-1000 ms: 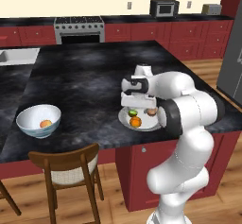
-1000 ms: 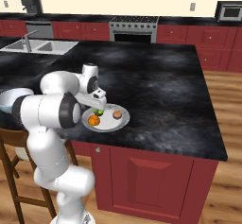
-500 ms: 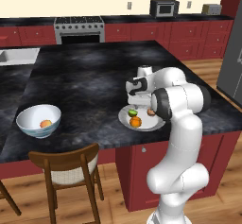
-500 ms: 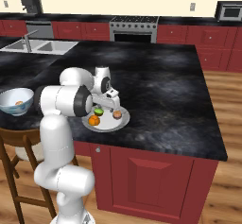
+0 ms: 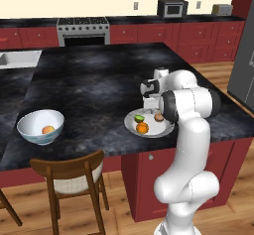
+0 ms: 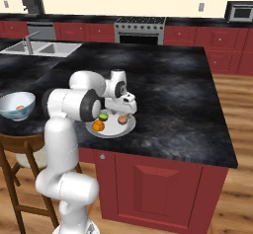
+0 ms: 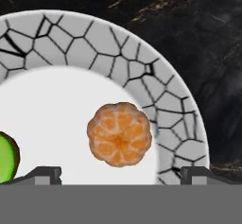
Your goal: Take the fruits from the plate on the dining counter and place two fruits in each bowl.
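Hovering with my gripper (image 7: 121, 173) spread wide and empty over the plate (image 7: 118, 48), I am centring on the tan fruit (image 7: 120, 134) before descending straight.

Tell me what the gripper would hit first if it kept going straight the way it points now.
Most likely the tan-brown fruit on the plate: in the hand view it sits between the open gripper's fingertips. The cut green fruit lies off to one side. Depth is unclear.

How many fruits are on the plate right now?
3. A cut green fruit at the plate's back left, a bright orange at the front, and a tan-brown fruit under the arm. The arm could hide another.
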Controlling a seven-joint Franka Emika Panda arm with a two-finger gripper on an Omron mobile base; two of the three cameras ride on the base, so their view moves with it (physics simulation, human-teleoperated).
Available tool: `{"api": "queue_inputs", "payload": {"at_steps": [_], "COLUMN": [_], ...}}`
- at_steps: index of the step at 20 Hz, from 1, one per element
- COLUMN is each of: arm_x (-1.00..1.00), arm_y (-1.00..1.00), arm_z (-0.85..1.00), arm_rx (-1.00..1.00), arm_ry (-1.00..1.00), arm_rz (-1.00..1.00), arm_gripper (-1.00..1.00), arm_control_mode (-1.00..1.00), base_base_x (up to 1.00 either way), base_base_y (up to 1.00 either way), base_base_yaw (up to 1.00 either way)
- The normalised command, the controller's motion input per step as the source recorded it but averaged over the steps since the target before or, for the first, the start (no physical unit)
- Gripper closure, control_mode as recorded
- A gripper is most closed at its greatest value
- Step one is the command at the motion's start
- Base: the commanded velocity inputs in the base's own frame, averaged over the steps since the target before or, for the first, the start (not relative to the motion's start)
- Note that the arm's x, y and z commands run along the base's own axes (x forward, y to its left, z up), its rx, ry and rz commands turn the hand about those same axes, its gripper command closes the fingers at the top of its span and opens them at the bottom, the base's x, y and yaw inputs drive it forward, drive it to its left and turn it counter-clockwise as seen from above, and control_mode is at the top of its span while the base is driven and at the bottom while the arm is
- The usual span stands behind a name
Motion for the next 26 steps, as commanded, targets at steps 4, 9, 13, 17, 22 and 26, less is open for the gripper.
{"api": "queue_inputs", "payload": {"at_steps": [4,9,13,17,22,26], "arm_x": [0.07,0.12,0.17,0.06,0.00,0.00], "arm_y": [-0.19,0.00,0.00,0.00,0.00,0.00], "arm_z": [-0.33,-0.19,-0.06,-0.21,-0.29,-0.06], "arm_rx": [0.00,0.00,0.00,0.00,0.00,0.00], "arm_ry": [-0.01,0.00,0.00,0.00,0.00,0.00], "arm_rz": [0.16,0.07,0.02,0.04,0.04,0.02], "arm_gripper": [-1.00,-1.00,-1.00,-1.00,1.00,1.00], "arm_control_mode": [-1.00,-1.00,-1.00,-1.00,-1.00,-1.00], "base_base_x": [0.00,0.00,0.00,0.00,0.00,0.00], "base_base_y": [0.00,0.00,0.00,0.00,0.00,0.00], "base_base_yaw": [0.00,0.00,0.00,0.00,0.00,0.00]}}
